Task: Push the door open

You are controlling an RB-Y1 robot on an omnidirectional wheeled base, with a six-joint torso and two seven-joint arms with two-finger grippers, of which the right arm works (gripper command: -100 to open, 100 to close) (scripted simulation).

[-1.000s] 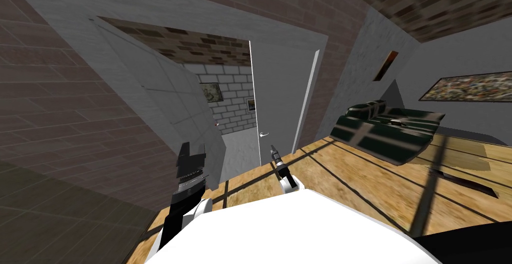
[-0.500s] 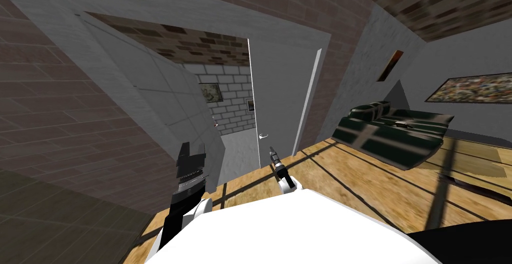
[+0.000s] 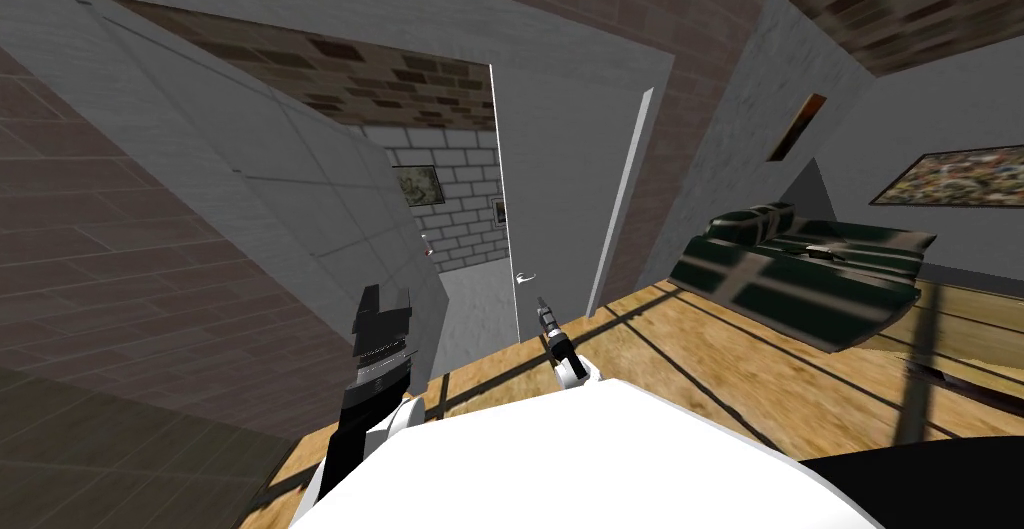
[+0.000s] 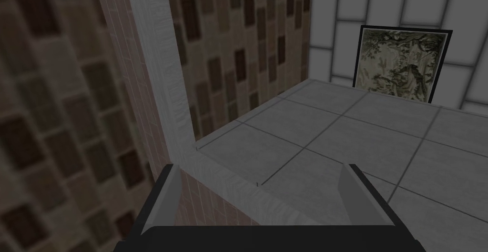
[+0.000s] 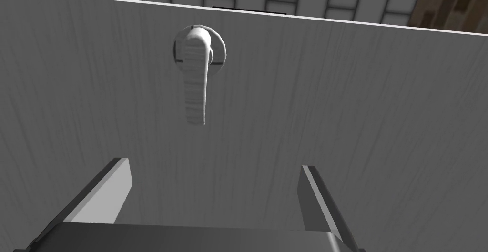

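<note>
1. Brown brick wall (image 3: 150, 283) on left side, grey door frame (image 3: 640, 63) set in it; frame post (image 4: 157, 73) also seen close past left gripper.
2. Wooden floor (image 3: 720, 353) with dark stripes, right of doorway.
3. Panelled grey door leaf (image 3: 300, 193) on left of doorway, swung ajar; panelled face (image 4: 357, 139) just beyond left fingers.
4. Plain grey door (image 3: 560, 183) on right of doorway, directly ahead of right gripper; flat grey face (image 5: 357, 120) close in front of that hand. Gap between the two leaves, white-brick room beyond.
5. Dark green sofa (image 3: 800, 263) against right wall, well apart from door.
6. Long painting (image 3: 960, 175) above sofa; small framed picture (image 3: 420, 185) (image 4: 402, 63) on white-brick back wall.
7. Left gripper (image 3: 383, 298) (image 4: 261, 168) raised beside panelled leaf, fingers spread wide, nothing held.
8. Right gripper (image 3: 543, 305) (image 5: 214, 166) pointed at plain door, fingers wide apart, nothing between them, not touching handle.
9. Lever handle (image 3: 526, 277) (image 5: 196, 80) on plain door near its free edge, just beyond right fingertips, nearer to one of them than to the other.
</note>
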